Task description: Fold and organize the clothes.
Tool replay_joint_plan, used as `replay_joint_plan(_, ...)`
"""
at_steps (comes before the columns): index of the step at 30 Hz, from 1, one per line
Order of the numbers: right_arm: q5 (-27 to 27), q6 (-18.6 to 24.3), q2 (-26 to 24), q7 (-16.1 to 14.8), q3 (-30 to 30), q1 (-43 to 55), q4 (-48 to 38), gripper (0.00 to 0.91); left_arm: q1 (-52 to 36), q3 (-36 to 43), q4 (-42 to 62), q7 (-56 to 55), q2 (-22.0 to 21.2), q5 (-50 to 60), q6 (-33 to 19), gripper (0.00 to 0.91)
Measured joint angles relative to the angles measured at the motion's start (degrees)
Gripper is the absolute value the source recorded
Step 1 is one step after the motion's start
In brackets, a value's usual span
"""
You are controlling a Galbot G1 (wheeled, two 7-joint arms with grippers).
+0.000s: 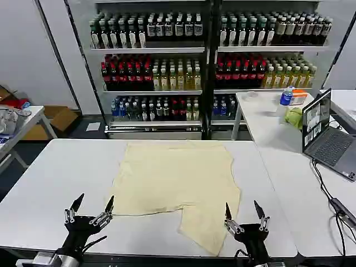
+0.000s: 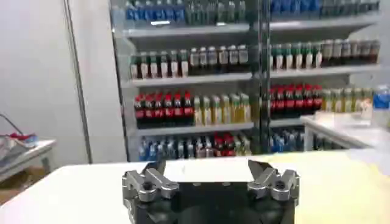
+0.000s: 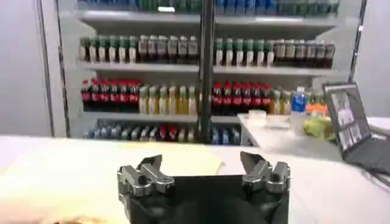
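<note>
At centre frame in the head view, the T-shirt (image 1: 177, 186) lies spread flat on the white table (image 1: 55, 183), one sleeve toward lower right. Left gripper (image 1: 89, 208) at lower left, fingers spread, empty. Right gripper (image 1: 244, 212) at lower right, likewise spread, just beside the sleeve. Shelves (image 1: 150, 50) behind hold bottles (image 1: 125, 75).

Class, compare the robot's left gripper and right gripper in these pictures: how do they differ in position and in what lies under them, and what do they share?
The left gripper sits at the table's near-left edge, the right gripper at its near-right edge. The left gripper's inner fingertip hovers, in the head view, near the T-shirt's near-left corner; the right gripper stands beside the flat sleeve. Bare table lies under the left gripper, cloth edge by the right. Both are open, empty, pointing forward.
</note>
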Motion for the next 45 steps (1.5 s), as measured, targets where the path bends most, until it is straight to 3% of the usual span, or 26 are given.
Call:
replay_joint_plan(11, -4.36, -4.93, 1.92, 1.93, -3.56, -2.21, -2.33, 0.907, -4.04, 1.53, 4.89, -1.29, 4.57, -0.42, 8.04, 0.907)
replay_joint_plan(19, -5.52, -6.28, 3.04, 3.22, -5.57, -2.14, -4.45, 0.907, -7.23, 2.99, 8.64, -2.11, 7.11, -2.96, 12.84, 0.907)
replay_joint_plan(30, -5.59, -7.95, 4.41, 4.04, -7.63, -1.59, -6.60, 0.907, -11.30, 5.86, 13.31, -3.48, 7.80, -4.49, 16.44, 0.907)
replay_joint_plan(31, -5.45, -8.10, 4.55, 4.21, -7.86, -1.51, -6.86, 0.836, -11.66, 6.07, 13.66, -3.56, 7.85, -4.58, 16.59, 0.796)
replay_joint_plan(32, -5.29, -8.21, 4.72, 4.37, -8.09, -1.42, -7.16, 0.725, -12.05, 6.30, 14.05, -3.63, 7.95, -4.70, 16.74, 0.615)
replay_joint_plan(33, -5.19, -8.22, 4.85, 4.43, -8.24, -1.36, -7.38, 0.453, -12.42, 6.48, 14.39, -3.68, 8.07, -4.78, 16.87, 0.050)
replay_joint_plan(34, -5.11, -8.20, 4.96, 4.44, -8.40, -1.27, -7.61, 0.373, -12.74, 6.66, 14.65, -3.70, 8.18, -4.88, 16.98, 0.010)
replay_joint_plan(35, -4.96, -8.16, 5.14, 4.44, -8.59, -1.14, -7.87, 0.232, -13.10, 6.89, 15.00, -3.71, 8.28, -5.02, 17.09, 0.010)
replay_joint_plan(37, -4.65, -8.05, 5.43, 4.42, -8.90, -0.97, -8.25, 0.101, -13.77, 7.27, 15.71, -3.78, 8.40, -5.19, 17.27, 0.010)
replay_joint_plan(41, -4.35, -8.01, 5.87, 4.44, -9.27, -0.66, -9.06, 0.000, -14.98, 7.98, 17.12, -4.27, 8.43, -5.43, 17.56, 0.010)
replay_joint_plan(45, -4.09, -8.00, 6.23, 4.38, -9.65, -0.88, -9.47, 0.000, -15.97, 8.60, 18.48, -4.34, 8.65, -6.00, 17.80, 0.010)
